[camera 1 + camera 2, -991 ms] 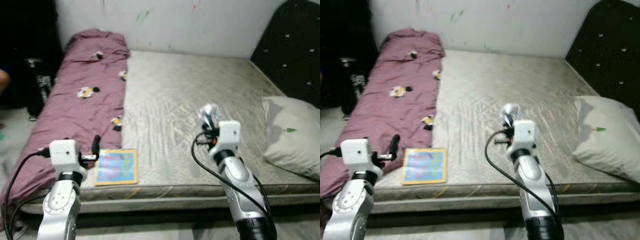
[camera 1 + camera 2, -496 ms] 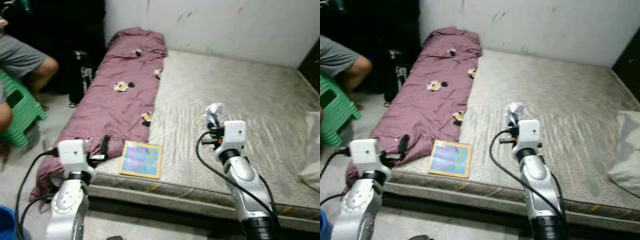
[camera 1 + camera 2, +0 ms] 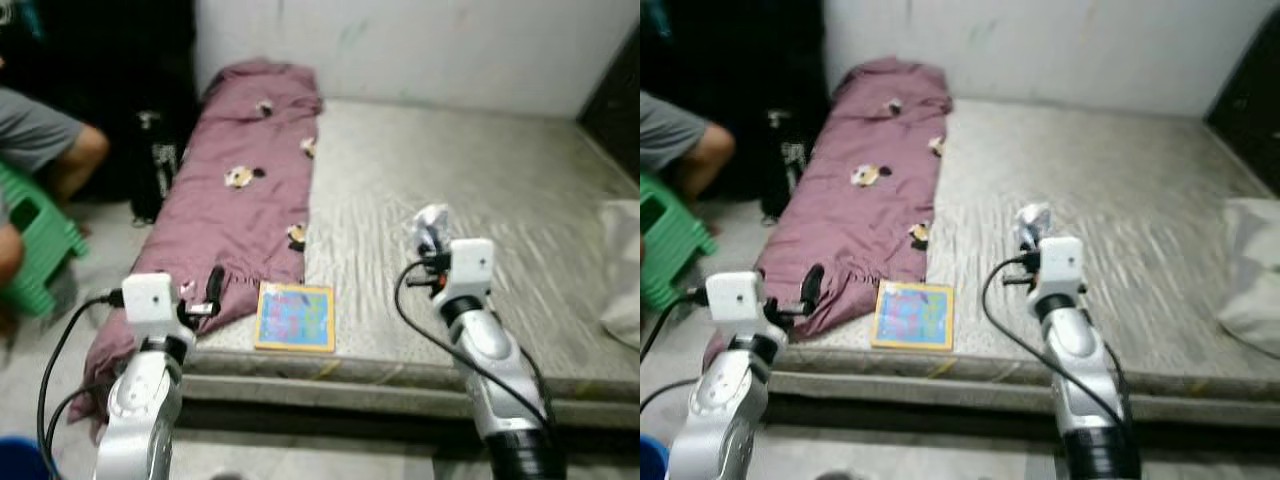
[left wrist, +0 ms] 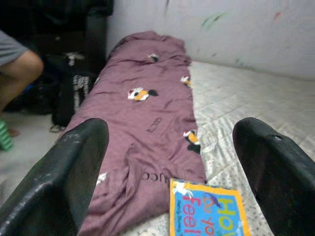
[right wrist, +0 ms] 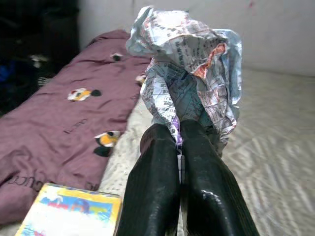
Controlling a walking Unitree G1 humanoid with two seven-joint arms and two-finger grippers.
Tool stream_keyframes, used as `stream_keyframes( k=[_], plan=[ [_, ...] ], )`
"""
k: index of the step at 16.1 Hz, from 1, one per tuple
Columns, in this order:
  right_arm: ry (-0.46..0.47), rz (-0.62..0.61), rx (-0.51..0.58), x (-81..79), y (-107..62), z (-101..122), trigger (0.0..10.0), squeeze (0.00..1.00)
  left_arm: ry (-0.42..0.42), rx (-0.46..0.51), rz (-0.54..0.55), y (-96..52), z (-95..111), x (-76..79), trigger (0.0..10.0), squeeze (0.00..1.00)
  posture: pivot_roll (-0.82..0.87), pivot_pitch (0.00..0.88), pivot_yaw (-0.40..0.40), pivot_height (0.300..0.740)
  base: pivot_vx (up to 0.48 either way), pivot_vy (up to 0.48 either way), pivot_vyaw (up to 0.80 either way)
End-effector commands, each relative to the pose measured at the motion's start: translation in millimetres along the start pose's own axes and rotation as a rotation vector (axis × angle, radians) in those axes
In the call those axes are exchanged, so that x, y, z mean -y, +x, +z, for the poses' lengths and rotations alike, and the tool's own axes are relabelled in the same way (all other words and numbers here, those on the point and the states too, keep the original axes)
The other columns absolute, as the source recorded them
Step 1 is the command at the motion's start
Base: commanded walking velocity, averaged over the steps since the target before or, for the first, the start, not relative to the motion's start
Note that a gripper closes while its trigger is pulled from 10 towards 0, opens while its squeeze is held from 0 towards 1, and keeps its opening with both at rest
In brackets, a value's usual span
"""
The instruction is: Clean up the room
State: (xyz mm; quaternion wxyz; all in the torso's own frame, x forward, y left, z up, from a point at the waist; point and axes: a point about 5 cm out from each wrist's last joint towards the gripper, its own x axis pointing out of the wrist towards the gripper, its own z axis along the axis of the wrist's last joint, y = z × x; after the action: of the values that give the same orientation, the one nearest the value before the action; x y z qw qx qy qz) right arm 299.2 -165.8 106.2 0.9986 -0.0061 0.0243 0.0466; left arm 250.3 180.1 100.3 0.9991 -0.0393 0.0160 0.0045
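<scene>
Compared with a moment ago my camera is turning a little back to the right, so the bed is sitting more in the middle of my head views and the person on the green plastic stool (image 3: 35, 245) is sliding toward the left edge; the things on the bed are not moving.

My left gripper (image 4: 170, 174) is hovering well above the near left corner of the bed, its arm bent with the wrist raised, and its two black fingers are standing wide apart, holding nothing. Just ahead of it the flat square picture book with the yellow border (image 3: 295, 317) is lying on the grey patterned mattress (image 3: 480, 190), touching the edge of the long mauve blanket with small cartoon prints (image 3: 245, 190).

My right gripper (image 3: 430, 245) is staying lifted above the mattress, forearm rising steeply from below, and its fingers (image 5: 160, 191) are pressing tight together on a crumpled ball of printed newspaper (image 5: 192, 73). Farther right, a pale pillow (image 3: 1250, 260) is resting at the mattress edge.
</scene>
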Motion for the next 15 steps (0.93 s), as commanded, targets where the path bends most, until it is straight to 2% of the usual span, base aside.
stream_keyframes(
  k=[1, 12, 15],
  plan=[
    [0.000, 0.027, 0.018, -7.7, 3.4, 4.6, 10.0, 0.00, 0.007, -0.016, 0.020, -0.5, -2.4, -6.6, 10.0, 0.00, -0.04, 0.000, -0.071, 0.740, 0.000, 0.454, 0.00],
    [-0.001, 0.040, 0.023, -9.5, 4.6, 4.6, 10.0, 0.00, -0.002, -0.012, 0.023, 0.3, -2.7, -6.4, 10.0, 0.00, -0.04, 0.000, -0.074, 0.740, 0.000, 0.445, 0.00],
    [-0.002, 0.035, 0.010, -8.3, 5.3, 2.7, 10.0, 0.00, 0.007, -0.012, 0.020, 0.4, -2.9, -5.7, 10.0, 0.00, -0.04, 0.000, -0.077, 0.740, 0.000, 0.000, 0.00]
  ],
)
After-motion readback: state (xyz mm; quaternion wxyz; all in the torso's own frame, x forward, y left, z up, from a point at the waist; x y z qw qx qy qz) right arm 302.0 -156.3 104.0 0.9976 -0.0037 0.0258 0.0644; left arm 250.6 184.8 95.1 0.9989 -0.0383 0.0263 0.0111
